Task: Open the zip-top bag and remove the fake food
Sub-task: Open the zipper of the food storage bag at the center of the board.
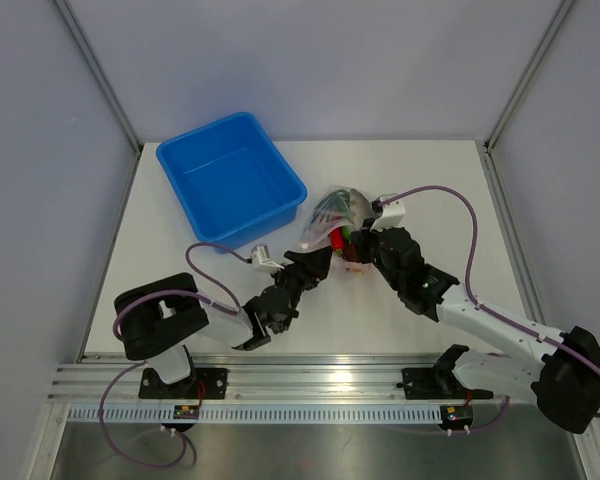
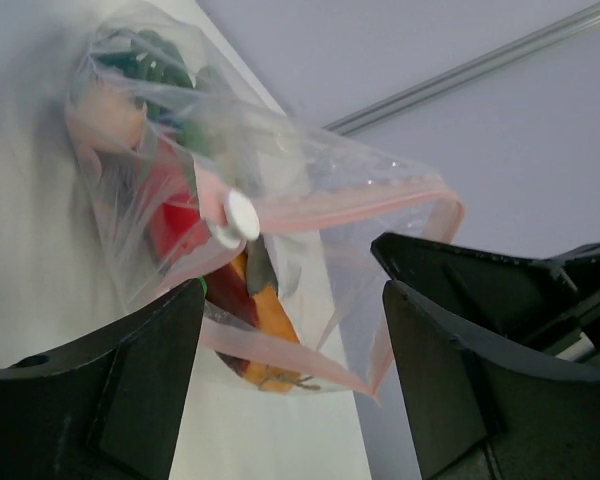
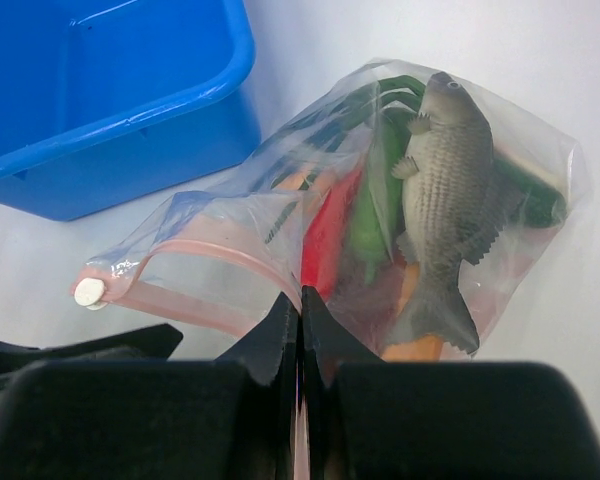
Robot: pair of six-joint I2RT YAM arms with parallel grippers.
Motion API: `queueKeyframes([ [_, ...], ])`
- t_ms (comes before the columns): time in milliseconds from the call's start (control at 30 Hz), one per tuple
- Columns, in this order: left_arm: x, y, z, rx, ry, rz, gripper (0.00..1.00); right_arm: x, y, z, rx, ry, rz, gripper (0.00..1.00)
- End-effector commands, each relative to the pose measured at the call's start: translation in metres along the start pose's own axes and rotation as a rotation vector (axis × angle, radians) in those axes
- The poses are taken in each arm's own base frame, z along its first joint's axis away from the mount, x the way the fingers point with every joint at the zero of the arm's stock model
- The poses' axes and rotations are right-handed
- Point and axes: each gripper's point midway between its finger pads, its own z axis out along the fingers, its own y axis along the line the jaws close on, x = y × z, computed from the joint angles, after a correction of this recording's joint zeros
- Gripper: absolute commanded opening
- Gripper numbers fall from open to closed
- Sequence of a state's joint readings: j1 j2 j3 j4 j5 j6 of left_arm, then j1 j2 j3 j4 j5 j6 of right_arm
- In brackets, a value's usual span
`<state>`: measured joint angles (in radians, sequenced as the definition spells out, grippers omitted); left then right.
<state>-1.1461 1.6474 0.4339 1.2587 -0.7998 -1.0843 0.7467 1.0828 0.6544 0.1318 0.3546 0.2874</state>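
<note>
Zip-top bag [image 3: 230, 225] in right claw [image 3: 300, 308]

My left gripper [image 2: 292, 292] has its fingers [image 2: 110, 390] wide apart. I see the zip-top bag [image 2: 315, 180] right by them, mouth open, red and orange fake food [image 2: 180, 225] inside

Left gripper [image 2: 290, 290] angled inward, jaws wide apart; right gripper [image 3: 300, 310] opposite, jaws pressed together
</note>
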Motion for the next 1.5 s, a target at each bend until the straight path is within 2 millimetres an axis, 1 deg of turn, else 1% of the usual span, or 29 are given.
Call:
queueKeyframes([
  [0, -0.023, -0.016, 0.012, 0.003, -0.098, -0.001, 0.75, -0.039, 0.009, -0.007, -0.032, -0.096, 0.016, 0.06],
  [133, -0.021, -0.012, 0.018, -0.026, -0.097, 0.056, 0.70, -0.038, 0.009, -0.007, -0.034, -0.091, 0.013, 0.06],
  [167, -0.019, -0.008, 0.018, -0.041, -0.091, 0.071, 0.70, -0.038, 0.010, -0.007, -0.037, -0.091, 0.013, 0.06],
  [300, -0.018, -0.008, 0.022, -0.047, -0.099, 0.097, 0.69, -0.039, 0.009, -0.008, -0.035, -0.095, 0.013, 0.06],
  [333, -0.017, -0.011, 0.024, -0.044, -0.102, 0.102, 0.67, -0.039, 0.010, -0.008, -0.038, -0.094, 0.013, 0.06],
  [367, -0.017, -0.010, 0.025, -0.049, -0.105, 0.130, 0.63, -0.039, 0.009, -0.008, -0.037, -0.094, 0.015, 0.06],
  [433, -0.016, -0.009, 0.027, -0.056, -0.108, 0.155, 0.60, -0.039, 0.010, -0.009, -0.040, -0.095, 0.013, 0.06],
  [500, -0.014, -0.004, 0.029, -0.081, -0.103, 0.189, 0.57, -0.041, 0.010, -0.009, -0.040, -0.099, 0.015, 0.06],
  [667, -0.005, 0.013, 0.032, -0.165, -0.078, 0.251, 0.56, -0.041, 0.010, -0.011, -0.044, -0.102, 0.016, 0.06],
  [733, -0.003, 0.016, 0.032, -0.181, -0.066, 0.270, 0.56, -0.041, 0.009, -0.011, -0.041, -0.102, 0.018, 0.06],
  [767, -0.001, 0.022, 0.031, -0.204, -0.055, 0.286, 0.56, -0.041, 0.010, -0.012, -0.043, -0.103, 0.018, 0.06],
  [833, -0.002, 0.020, 0.032, -0.214, -0.051, 0.298, 0.55, -0.042, 0.009, -0.012, -0.042, -0.105, 0.019, 0.06],
  [867, -0.001, 0.028, 0.030, -0.249, -0.039, 0.333, 0.55, -0.042, 0.010, -0.012, -0.044, -0.104, 0.020, 0.06],
  [900, -0.002, 0.030, 0.029, -0.264, -0.040, 0.327, 0.54, -0.042, 0.010, -0.012, -0.044, -0.104, 0.020, 0.06],
  [933, -0.003, 0.029, 0.029, -0.274, -0.042, 0.329, 0.52, -0.043, 0.010, -0.012, -0.045, -0.107, 0.021, 0.06],
  [967, -0.005, 0.034, 0.027, -0.294, -0.043, 0.348, 0.48, -0.043, 0.010, -0.013, -0.045, -0.108, 0.023, 0.06],
  [1033, -0.008, 0.036, 0.026, -0.306, -0.052, 0.357, 0.42, -0.043, 0.010, -0.013, -0.047, -0.108, 0.025, 0.06],
  [1067, -0.011, 0.036, 0.025, -0.313, -0.056, 0.362, 0.35, -0.043, 0.009, -0.013, -0.044, -0.108, 0.025, 0.06],
  [1133, -0.016, 0.039, 0.027, -0.323, -0.056, 0.367, 0.28, -0.043, 0.010, -0.013, -0.047, -0.109, 0.025, 0.06],
  [1167, -0.016, 0.040, 0.028, -0.326, -0.041, 0.364, 0.22, -0.043, 0.009, -0.013, -0.044, -0.110, 0.025, 0.06],
  [1200, -0.020, 0.042, 0.030, -0.334, -0.046, 0.359, 0.20, -0.043, 0.010, -0.013, -0.046, -0.109, 0.025, 0.06],
  [1267, -0.021, 0.047, 0.031, -0.342, -0.029, 0.346, 0.17, -0.043, 0.011, -0.013, -0.051, -0.109, 0.027, 0.06],
  [1300, -0.023, 0.048, 0.031, -0.342, -0.025, 0.342, 0.13, -0.043, 0.011, -0.013, -0.051, -0.109, 0.027, 0.06],
  [1367, -0.028, 0.050, 0.033, -0.342, -0.027, 0.336, 0.10, -0.041, 0.011, -0.012, -0.051, -0.106, 0.026, 0.06],
  [1400, -0.030, 0.048, 0.033, -0.335, -0.029, 0.337, 0.06, -0.041, 0.011, -0.012, -0.049, -0.104, 0.025, 0.06],
  [1467, -0.031, 0.045, 0.033, -0.326, -0.023, 0.347, 0.01, -0.040, 0.010, -0.010, -0.044, -0.101, 0.022, 0.06],
])
